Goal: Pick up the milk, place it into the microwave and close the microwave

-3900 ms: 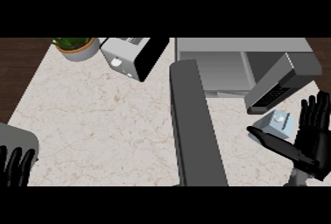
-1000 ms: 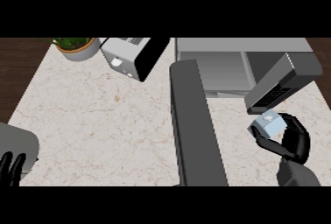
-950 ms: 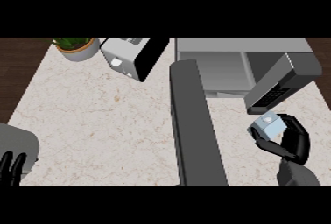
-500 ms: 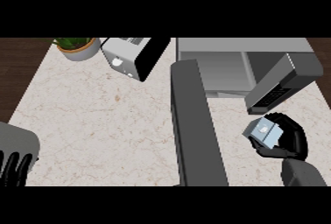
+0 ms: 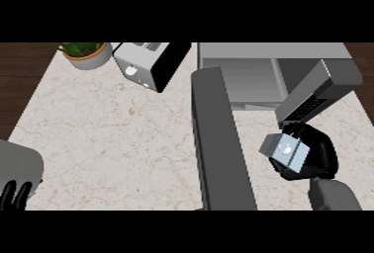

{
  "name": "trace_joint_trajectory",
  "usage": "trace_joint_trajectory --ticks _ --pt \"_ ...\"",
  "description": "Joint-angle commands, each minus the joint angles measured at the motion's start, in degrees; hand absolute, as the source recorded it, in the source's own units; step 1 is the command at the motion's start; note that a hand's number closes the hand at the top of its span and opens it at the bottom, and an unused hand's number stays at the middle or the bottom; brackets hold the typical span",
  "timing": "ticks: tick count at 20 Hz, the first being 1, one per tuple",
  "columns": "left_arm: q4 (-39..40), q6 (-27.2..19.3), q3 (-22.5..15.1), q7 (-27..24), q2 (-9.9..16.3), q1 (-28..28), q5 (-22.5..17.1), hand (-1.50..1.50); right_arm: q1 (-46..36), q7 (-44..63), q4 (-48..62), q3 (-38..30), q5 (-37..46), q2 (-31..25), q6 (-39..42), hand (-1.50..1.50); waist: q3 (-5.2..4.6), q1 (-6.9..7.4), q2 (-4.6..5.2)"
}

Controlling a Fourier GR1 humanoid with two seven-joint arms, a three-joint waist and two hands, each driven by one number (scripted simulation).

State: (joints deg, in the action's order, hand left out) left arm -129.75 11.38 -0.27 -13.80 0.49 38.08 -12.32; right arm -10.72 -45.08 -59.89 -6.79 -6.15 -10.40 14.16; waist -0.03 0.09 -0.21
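One robot hand, the right [image 5: 310,155], curls round the milk [image 5: 285,149] near the microwave [image 5: 252,79], right of its open door [image 5: 219,143]. Carton could clip the control panel [image 5: 310,101] going in.

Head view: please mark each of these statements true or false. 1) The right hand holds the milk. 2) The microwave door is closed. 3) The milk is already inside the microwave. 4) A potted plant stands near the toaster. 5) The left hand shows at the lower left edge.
1) True. The right hand is curled round the milk.
2) False. The microwave is open; its door swings out toward the robot.
3) False. The milk is outside the microwave, in front of it, over the counter.
4) True. The potted plant stands just left of the toaster.
5) True. Only fingers of the left hand show there, holding nothing.
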Motion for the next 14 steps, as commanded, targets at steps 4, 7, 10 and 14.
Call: trace_joint_trajectory --ticks 4,7,10,14 --pt "2.3 1.3 2.4 0.2 0.4 -1.7 -2.0 -1.50 -0.7 10.2 -12.9 4.2 4.7 3.5 -9.7 1.50 -0.03 0.00 0.01" --pt "-0.8 0.1 3.5 2.9 0.5 -1.9 -2.6 -1.50 -10.3 14.9 -6.5 2.8 6.0 3.5 -12.9 1.50 0.02 0.63 0.19" --pt "2.8 4.8 5.2 -2.1 0.8 1.0 -4.7 -1.50 -13.4 16.2 -2.2 2.6 7.3 3.5 -13.9 1.50 0.02 0.82 0.18" --pt "1.5 4.9 6.2 0.3 1.6 0.0 -5.2 -1.50 -23.8 13.0 11.6 0.5 8.8 4.2 -16.1 1.50 0.07 1.62 0.46"
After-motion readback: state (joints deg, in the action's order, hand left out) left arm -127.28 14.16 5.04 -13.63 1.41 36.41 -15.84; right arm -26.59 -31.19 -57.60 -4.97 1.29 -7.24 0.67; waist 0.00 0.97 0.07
